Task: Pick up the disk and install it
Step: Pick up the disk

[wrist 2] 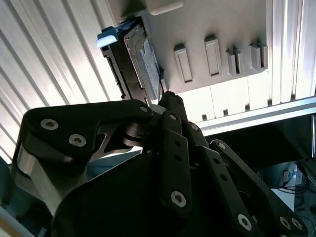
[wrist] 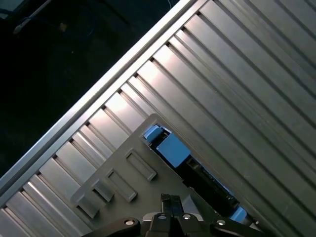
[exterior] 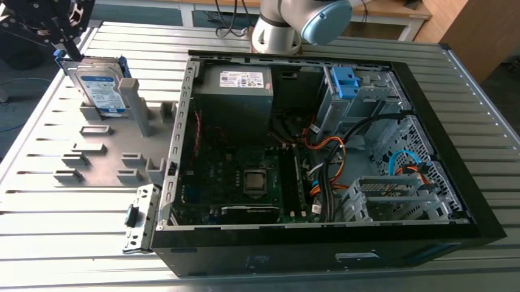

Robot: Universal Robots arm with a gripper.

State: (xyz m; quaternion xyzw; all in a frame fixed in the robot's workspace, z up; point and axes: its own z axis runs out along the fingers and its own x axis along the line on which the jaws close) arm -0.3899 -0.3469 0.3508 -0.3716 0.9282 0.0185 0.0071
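We found the disk (exterior: 99, 90) standing on edge in the grey holder (exterior: 106, 159), at the holder's far end toward the upper part of the exterior view's left. Its white-and-blue label faced the camera and its blue frame showed along the upper edge. A grey upright post (exterior: 136, 100) of the holder stood just beside it, on the exterior view's right. The holder lay on the ribbed metal table (exterior: 475, 97), just beside the open computer case (exterior: 325, 238), which lay on its side with the motherboard (exterior: 243, 176) exposed. The gripper (exterior: 68, 50) hung over the disk's upper corner, its lower end at or just above the blue frame; we could not tell whether it touched. The jaws were fully shut, and they had hold of nothing. In the second wrist view the disk appeared just beyond the gripper's end. Inside the case, a bare blue clip (exterior: 345, 82) sat in the drive bay, near the grey power supply (exterior: 235, 91).
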